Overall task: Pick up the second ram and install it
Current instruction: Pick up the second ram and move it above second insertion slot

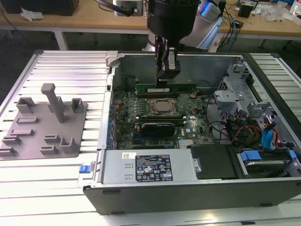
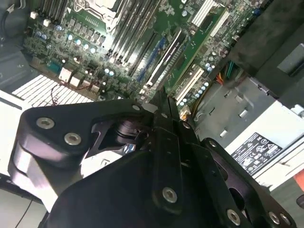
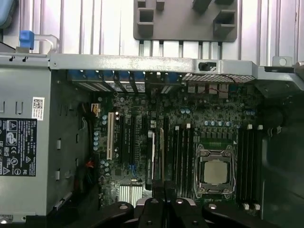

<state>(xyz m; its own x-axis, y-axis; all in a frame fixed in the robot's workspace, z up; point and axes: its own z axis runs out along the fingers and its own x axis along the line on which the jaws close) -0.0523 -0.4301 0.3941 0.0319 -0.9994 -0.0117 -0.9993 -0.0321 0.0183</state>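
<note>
Along the back of your room runs a wooden bench (image 1: 84, 16) with cables on it, and before it stands a ribbed metal table (image 1: 61, 66). The open case (image 1: 188, 200) lies flat from the table's middle to its edge on the exterior view's right. A grey tray (image 1: 47, 125) sits by the opposite edge. Inside the case, the power supply (image 1: 146, 167) lines the wall nearest that camera, with the board (image 1: 127, 101) beyond it. Your gripper (image 1: 167, 76) hangs over the board, clamped on the ram (image 1: 181, 87) at its middle. The ram is level and runs lengthwise along the slots. In the exterior view it shows just past the processor (image 1: 163, 107), with the card (image 1: 159, 127) on the processor's other side. In the first wrist view the fingers (image 3: 157, 192) press close together.
</note>
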